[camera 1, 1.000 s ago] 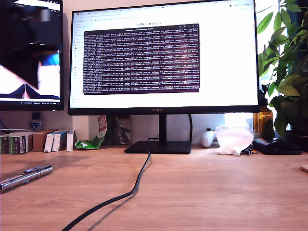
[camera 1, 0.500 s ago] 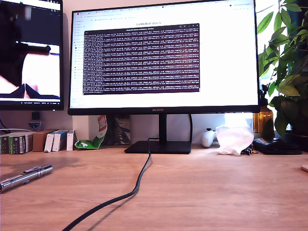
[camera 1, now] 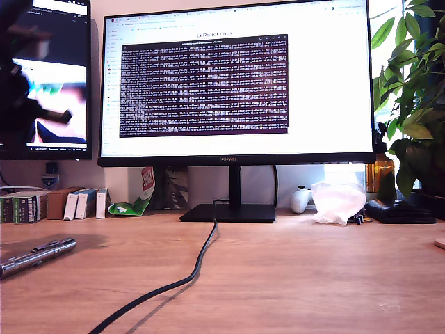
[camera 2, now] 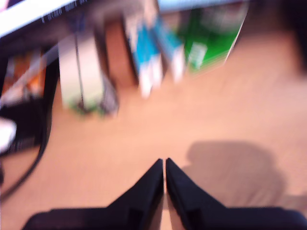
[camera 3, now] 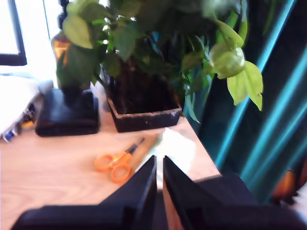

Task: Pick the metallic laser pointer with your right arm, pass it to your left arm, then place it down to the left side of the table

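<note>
My first gripper (camera 2: 165,165) has its two black wedge fingers pressed nearly together with nothing between them, above bare table (camera 2: 225,91); the picture is blurred. Beyond it, against the back edge, stand several small boxes (camera 2: 144,52), too smeared to read. My second gripper (camera 3: 159,165) is likewise closed and empty, near one pair of orange scissors (camera 3: 117,164) and a potted plant (camera 3: 144,62).

In the exterior view, the one metallic laser pointer (camera 1: 36,255) lies flat on the table, well to the exterior view's left of the large monitor (camera 1: 236,83). One black cable (camera 1: 188,278) runs forward from the monitor's stand across open wood. The monitor's screen is headed "LeRobot docs". A second monitor (camera 1: 45,76) stands beside it.
</note>
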Available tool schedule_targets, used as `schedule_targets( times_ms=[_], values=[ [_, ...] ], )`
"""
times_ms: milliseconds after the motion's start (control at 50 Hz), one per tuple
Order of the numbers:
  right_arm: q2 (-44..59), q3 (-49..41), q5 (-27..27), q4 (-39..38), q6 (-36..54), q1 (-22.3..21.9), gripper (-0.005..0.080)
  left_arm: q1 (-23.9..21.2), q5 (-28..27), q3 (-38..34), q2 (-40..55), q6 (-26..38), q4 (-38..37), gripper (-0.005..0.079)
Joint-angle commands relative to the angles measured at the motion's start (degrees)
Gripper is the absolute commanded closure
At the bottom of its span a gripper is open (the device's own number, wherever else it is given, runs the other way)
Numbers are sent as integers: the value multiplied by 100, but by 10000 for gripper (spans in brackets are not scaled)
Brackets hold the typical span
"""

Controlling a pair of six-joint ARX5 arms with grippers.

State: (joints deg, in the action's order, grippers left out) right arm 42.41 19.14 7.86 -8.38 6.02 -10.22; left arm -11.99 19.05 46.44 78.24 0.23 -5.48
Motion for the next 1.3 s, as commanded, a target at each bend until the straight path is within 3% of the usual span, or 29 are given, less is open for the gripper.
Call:
schedule_targets(
  times_ms=[0, 100, 540, 880, 1280],
  values=[
    [-68, -44, -562, -114, 11, 31, 717, 37, 7, -201, 39, 22, 262, 756],
    [-103, -107, -944, -94, 44, 31, 717, 48, 9, -538, 39, -20, 640, 756],
    [-114, -297, -1064, -85, -151, 46, 717, 116, 302, -1823, -627, -328, 1399, 756],
    [-363, -782, -1305, -245, -195, 208, 717, 105, -195, -2605, -2055, -452, 1078, 756],
    [-1633, -1084, -1346, 721, -260, 638, 717, -295, -186, -3394, -3672, -739, 496, 756]
  ],
)
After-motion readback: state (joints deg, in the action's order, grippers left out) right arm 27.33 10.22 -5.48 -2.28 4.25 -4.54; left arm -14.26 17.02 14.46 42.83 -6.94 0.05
